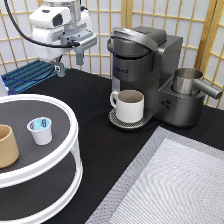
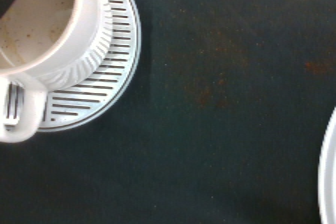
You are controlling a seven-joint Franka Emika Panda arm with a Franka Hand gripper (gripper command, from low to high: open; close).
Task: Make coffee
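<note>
**Desk:** Left to right across the exterior view, what do we have?

**Photographer:** At about nine o'clock, a white two-tier round turntable tray with dark mesh shelves (image 1: 70,131). On its upper shelf stand a tan handleless cup (image 1: 7,146) at the frame's left edge and, near it, the small white plastic coffee pod with the blue-printed foil top (image 1: 40,130), upright and untouched. Above, at eleven o'clock, hangs the white robot arm's end effector (image 1: 69,61), high over the black worktop (image 1: 95,165) with its two fingers spread apart and nothing between them.

**Desk:** And to the right?

**Photographer:** Just past centre, at one o'clock, a dark grey single-serve coffee machine (image 1: 150,70), its lid down, with a cream-white handled mug (image 1: 129,105) already standing on its round slotted drip plate (image 1: 116,121). A steel jug (image 1: 187,80) sits at the machine's right side; a grey woven mat (image 1: 170,185) fills five o'clock.

**Desk:** The hand's pose?

**Photographer:** Pointing straight down. The wrist view looks onto the mug (image 2: 45,40), the drip plate (image 2: 105,95) and bare worktop.

**Desk:** How would the pod be taken well?

**Photographer:** In my judgement, a grasp should close squarely across the tapered body below the foil rim, clear of the tan cup and the tray's edge.
</note>
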